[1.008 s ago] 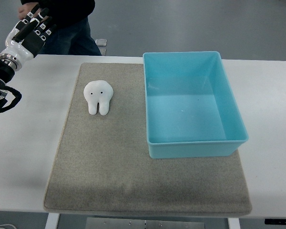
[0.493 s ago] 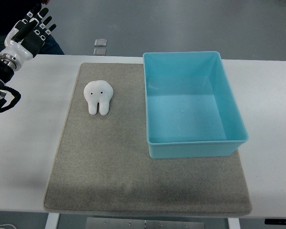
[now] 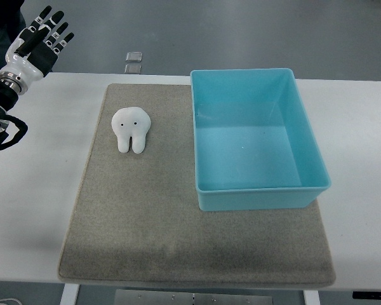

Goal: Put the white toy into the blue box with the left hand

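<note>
Fingers (image 3: 51, 25) of the left hand (image 3: 35, 44) are spread, holding nothing; the white toy (image 3: 131, 129) lies well off to their right and nearer the robot, its long axis running toward the robot.

A single top view looks steeply down from the robot's side onto the table (image 3: 38, 210).

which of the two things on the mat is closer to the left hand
The white tooth-shaped toy, on the mat's far-left part. The blue box sits on the right side, farther from the open left hand.
</note>
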